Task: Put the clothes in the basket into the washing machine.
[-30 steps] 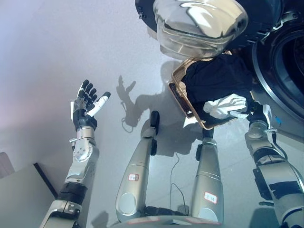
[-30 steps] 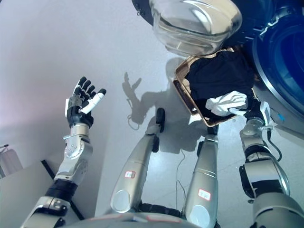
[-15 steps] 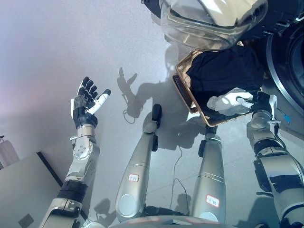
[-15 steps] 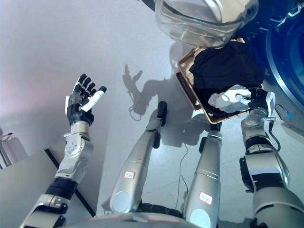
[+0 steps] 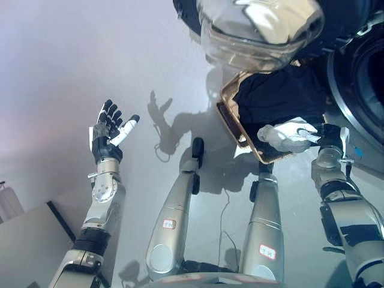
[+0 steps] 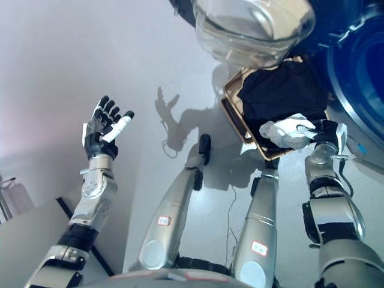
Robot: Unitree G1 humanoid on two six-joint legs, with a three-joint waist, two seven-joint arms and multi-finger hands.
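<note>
The white garment [image 5: 289, 135] is pinched in the right hand [image 5: 327, 135] just above the basket [image 5: 229, 117], ready for the washing machine [image 5: 360, 78] beside it, while the left hand [image 5: 108, 135] is held splayed, well clear.

**Open floor on the left, crowding around the basket on the right**

The grey floor [image 5: 72, 66] on the left side lies bare around the left hand [image 5: 109, 133], which is raised with fingers spread and touches nothing. On the right the room is tight. The washing machine's glass door [image 5: 258, 30] hangs swung open directly over the far end of the basket [image 5: 231, 123], covering that end from above. The drum opening [image 5: 360, 78] lies just beside the basket's right side. Dark clothes [image 5: 279, 99] fill the basket, and the right hand [image 5: 327, 135], closed on a white garment [image 5: 288, 135], occupies its near corner.
</note>
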